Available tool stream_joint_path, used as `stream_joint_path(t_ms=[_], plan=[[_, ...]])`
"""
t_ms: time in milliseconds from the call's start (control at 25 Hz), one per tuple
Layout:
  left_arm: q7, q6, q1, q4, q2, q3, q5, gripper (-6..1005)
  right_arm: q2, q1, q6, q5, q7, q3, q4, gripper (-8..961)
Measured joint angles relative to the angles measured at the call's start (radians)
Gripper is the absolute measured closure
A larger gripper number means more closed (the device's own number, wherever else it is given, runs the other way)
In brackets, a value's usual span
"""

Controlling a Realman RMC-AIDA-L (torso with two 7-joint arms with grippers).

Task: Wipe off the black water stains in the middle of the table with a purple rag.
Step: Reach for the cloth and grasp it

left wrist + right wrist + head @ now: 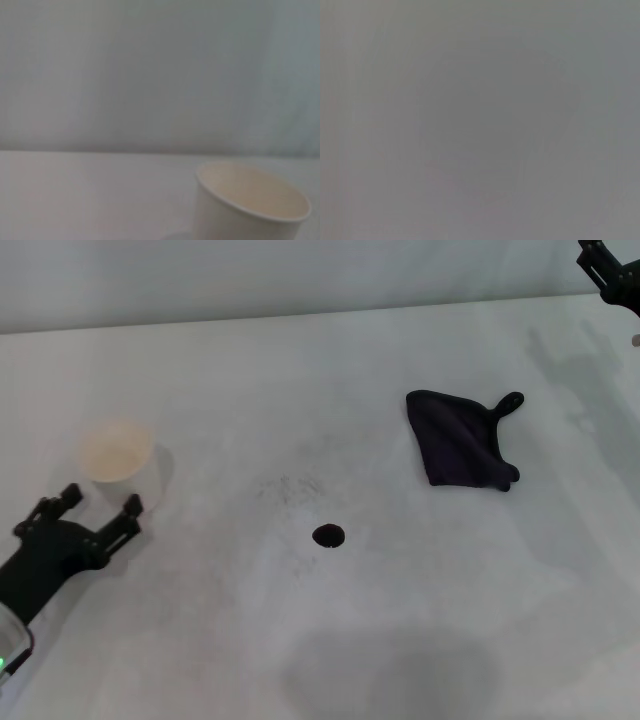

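- the left gripper (100,508) is moving low at the robot's near left, its two black fingers spread apart with nothing between them.
- a white paper cup (116,458) is standing upright just beyond those fingertips; in the left wrist view the cup (250,206) is filling the lower corner, its inside bare and no print showing on it.
- the black water stains (328,536) are showing as one small glossy blot on the table (200,380), well off to the right of the left gripper, with open tabletop lying between them.
- a faint grey speckled smudge (288,486) is sitting just beyond the blot.
- the purple rag (458,440) is lying flat farther right and farther away than the blot, apart from it, its thin loop tab pointing toward the right gripper.
- the right gripper (612,270) is hanging at the far right corner, well apart from the rag, mostly cut off by the edge; its fingers are apart.
- the right wrist view is giving only plain grey.
- no brand, label or writing is readable anywhere.
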Motion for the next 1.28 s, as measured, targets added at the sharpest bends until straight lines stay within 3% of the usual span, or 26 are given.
stream_joint_path(t_ms=[360,760,880,1000,1120,1240,1280], plan=[[-0.121,-0.292,0.136,0.036,0.012,-0.003,-0.161,112,-0.003,0.006,-0.031,-0.002,0.05,-0.01,0.0,82],[-0.119,-0.343,0.166,0.065,0.011,0.005,-0.163,112,-0.002,0.023,-0.063,-0.004,0.122,-0.066,-0.017,82],[-0.114,-0.388,0.192,0.069,0.012,-0.001,-0.221,112,-0.007,0.022,-0.067,-0.005,0.194,-0.149,-0.041,82],[-0.11,-0.394,0.216,0.078,0.015,-0.002,-0.337,111,-0.011,0.002,-0.117,-0.029,0.311,-0.309,-0.15,82],[-0.08,-0.354,0.222,0.086,0.016,-0.002,-0.443,111,-0.025,-0.022,-0.265,-0.16,0.522,-0.514,-0.361,82],[0.009,-0.299,0.214,0.093,0.016,-0.002,-0.504,111,-0.029,-0.036,-0.465,-0.416,0.825,-0.658,-0.602,82],[0.074,-0.262,0.204,0.095,0.016,-0.002,-0.517,111,-0.022,-0.035,-0.523,-0.604,1.007,-0.683,-0.714,82]])
